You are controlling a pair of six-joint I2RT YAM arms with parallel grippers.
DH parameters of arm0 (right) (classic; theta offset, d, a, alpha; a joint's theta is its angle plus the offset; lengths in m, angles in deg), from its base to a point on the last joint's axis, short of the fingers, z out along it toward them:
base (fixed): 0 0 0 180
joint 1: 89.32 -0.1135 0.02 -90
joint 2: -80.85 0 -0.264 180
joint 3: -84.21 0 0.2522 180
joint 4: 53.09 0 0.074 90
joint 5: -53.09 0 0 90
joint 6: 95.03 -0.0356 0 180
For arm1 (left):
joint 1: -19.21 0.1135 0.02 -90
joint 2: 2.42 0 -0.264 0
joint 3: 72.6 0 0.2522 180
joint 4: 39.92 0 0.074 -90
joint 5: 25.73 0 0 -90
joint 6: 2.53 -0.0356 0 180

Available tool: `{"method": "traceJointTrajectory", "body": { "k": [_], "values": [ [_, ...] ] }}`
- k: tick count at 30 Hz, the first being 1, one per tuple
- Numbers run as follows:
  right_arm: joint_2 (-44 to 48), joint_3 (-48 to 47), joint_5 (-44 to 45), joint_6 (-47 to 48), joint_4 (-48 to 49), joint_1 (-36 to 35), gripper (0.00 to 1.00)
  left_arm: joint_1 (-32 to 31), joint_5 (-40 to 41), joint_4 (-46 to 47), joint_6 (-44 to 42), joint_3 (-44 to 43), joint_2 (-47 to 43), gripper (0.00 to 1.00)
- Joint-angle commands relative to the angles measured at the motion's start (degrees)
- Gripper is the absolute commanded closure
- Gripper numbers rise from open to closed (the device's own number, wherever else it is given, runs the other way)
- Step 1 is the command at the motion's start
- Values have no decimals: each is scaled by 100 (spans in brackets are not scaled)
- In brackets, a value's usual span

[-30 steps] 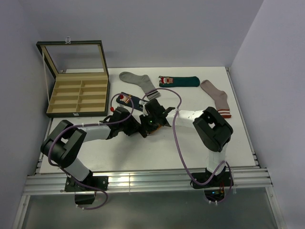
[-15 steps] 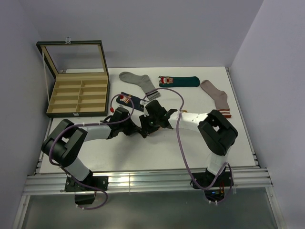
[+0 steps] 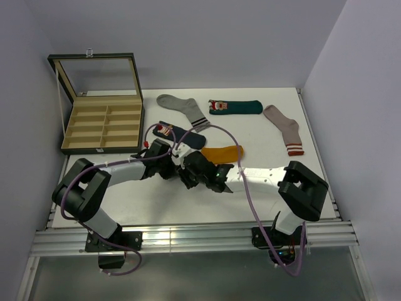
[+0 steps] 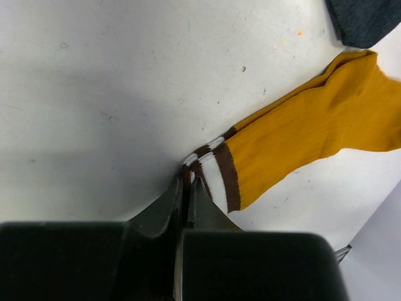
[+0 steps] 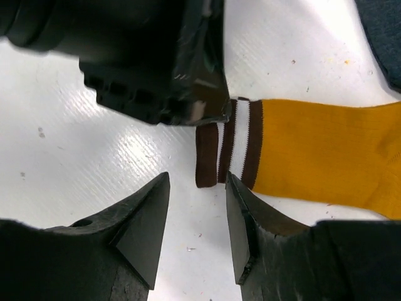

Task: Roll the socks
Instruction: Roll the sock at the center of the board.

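The left gripper (image 4: 186, 188) is clamped on a corner of the striped cuff of the mustard-orange sock (image 4: 301, 132). The sock lies flat on the counter (image 4: 94, 94), stretching away to that gripper's right. The right gripper (image 5: 197, 182) has its jaws parted and holds nothing, the cuff's edge just ahead of its fingertips. The navy sock (image 3: 182, 135) lies just beyond the left gripper, and the dark teal sock (image 3: 237, 107) farther off.
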Motion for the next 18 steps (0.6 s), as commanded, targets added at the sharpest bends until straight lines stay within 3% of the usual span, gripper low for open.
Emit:
{"method": "traceJointTrajectory", "body": {
  "k": [1, 18],
  "values": [
    [-40, 134, 794, 368, 478, -196, 51, -4, 129, -604, -277, -324, 38, 100],
    [-840, 178, 1252, 763, 1295, -592, 50, 322, -214, -1158, -708, -992, 337, 100]
  ]
}}
